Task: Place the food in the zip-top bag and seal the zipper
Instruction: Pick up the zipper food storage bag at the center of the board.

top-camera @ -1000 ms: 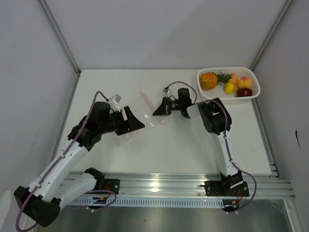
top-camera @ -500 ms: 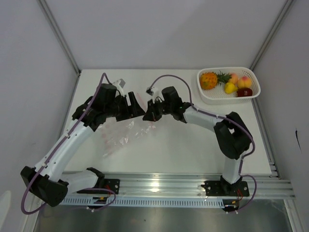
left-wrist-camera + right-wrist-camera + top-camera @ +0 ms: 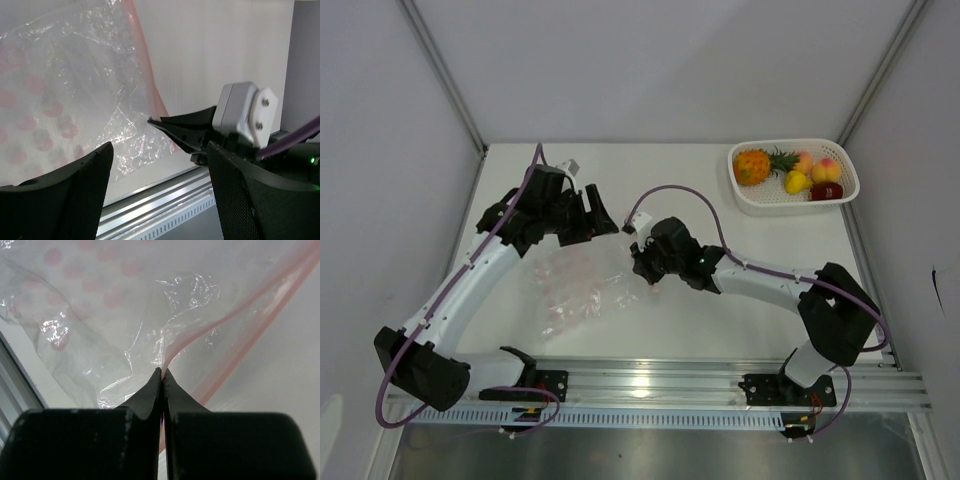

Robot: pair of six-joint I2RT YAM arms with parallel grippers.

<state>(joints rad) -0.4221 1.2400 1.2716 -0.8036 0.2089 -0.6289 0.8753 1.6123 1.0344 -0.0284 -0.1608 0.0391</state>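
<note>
left arm [image 3: 470, 290]: is arching rightward beside zip-top bag [image 3: 582, 290], left gripper [image 3: 595, 220] gaping wide, holding nothing | right arm [image 3: 760, 285]: is lying low, stretched leftward, right gripper [image 3: 162, 371] pinching zipper [image 3: 240, 305] tight

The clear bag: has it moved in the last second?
Yes. The zip-top bag, pinched by the right gripper, has slid toward the near rail, farther from the white basket.
</note>
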